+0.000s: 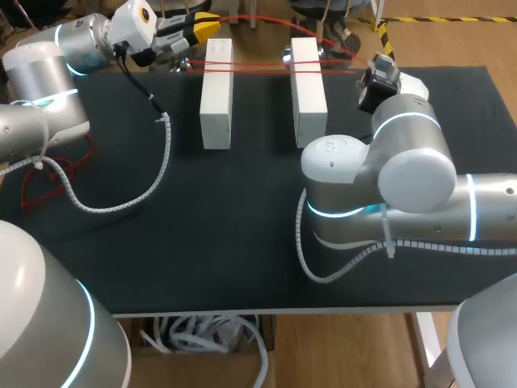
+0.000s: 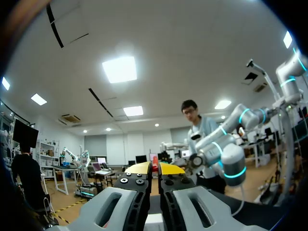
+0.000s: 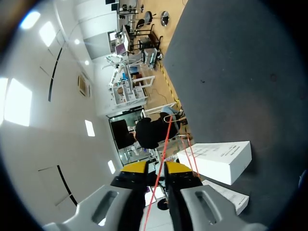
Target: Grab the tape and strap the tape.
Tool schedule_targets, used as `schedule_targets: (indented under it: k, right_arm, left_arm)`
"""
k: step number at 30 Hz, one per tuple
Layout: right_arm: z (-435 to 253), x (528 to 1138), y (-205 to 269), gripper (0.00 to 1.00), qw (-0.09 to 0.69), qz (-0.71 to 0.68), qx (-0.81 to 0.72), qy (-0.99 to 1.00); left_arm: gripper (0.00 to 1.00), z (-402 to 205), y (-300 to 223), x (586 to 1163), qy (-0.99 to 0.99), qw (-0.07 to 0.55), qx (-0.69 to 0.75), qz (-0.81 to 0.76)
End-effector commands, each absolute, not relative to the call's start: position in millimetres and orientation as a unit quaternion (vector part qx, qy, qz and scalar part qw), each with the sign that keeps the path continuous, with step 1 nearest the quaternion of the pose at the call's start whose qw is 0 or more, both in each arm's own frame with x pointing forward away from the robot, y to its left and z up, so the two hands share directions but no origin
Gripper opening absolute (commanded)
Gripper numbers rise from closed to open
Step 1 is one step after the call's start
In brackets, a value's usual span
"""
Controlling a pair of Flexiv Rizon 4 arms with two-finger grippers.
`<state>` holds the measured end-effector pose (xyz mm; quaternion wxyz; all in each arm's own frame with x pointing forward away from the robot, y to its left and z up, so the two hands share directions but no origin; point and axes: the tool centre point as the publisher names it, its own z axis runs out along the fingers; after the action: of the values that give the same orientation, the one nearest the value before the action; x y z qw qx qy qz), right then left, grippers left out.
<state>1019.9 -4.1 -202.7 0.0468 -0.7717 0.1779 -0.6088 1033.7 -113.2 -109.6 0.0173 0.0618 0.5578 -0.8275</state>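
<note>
Two white blocks (image 1: 216,93) (image 1: 308,81) stand side by side at the back of the black table (image 1: 202,242). Strands of thin red tape (image 1: 258,66) stretch across their far ends. My left gripper (image 1: 208,24) is beyond the left block, off the table's back edge. In its wrist view the left gripper (image 2: 154,168) is shut on the red tape (image 2: 154,161). My right arm's wrist (image 1: 380,81) is just right of the right block and hides its fingers. In the right wrist view the tape (image 3: 164,139) runs between the right gripper's (image 3: 156,169) fingers, which stand slightly apart, beside a white block (image 3: 216,161).
A white spiral cable (image 1: 121,202) from the left arm loops over the table's left part. A red cord (image 1: 28,190) lies at the left edge. My right arm's bulky elbow (image 1: 380,178) rests over the right middle of the table.
</note>
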Motion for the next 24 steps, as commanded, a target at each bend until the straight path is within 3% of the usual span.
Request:
schedule_targets:
  k: [1, 7, 12, 18, 24]
  right_arm:
    - [-198, 1021, -4, 0.00, 0.045, -0.604, -0.776, 0.176]
    - [-197, 1022, -5, 0.00, 0.029, -0.599, -0.784, 0.159]
    - [-197, 1022, -2, 0.00, -0.078, -0.576, -0.813, 0.038]
    - [-189, 1014, -8, 0.00, -0.149, -0.628, -0.760, -0.079]
    - [-187, 1012, -11, 0.00, -0.145, -0.618, -0.769, -0.078]
  left_arm:
    - [0.00, -111, -113, 1035, 0.557, 0.017, 0.063, -0.828]
    - [0.00, -111, -113, 1035, 0.557, 0.017, 0.063, -0.828]
    - [0.00, -111, -113, 1035, 0.557, 0.017, 0.063, -0.828]
    - [0.00, -111, -113, 1035, 0.557, 0.017, 0.063, -0.828]
    - [0.00, -111, -113, 1035, 0.557, 0.017, 0.063, -0.828]
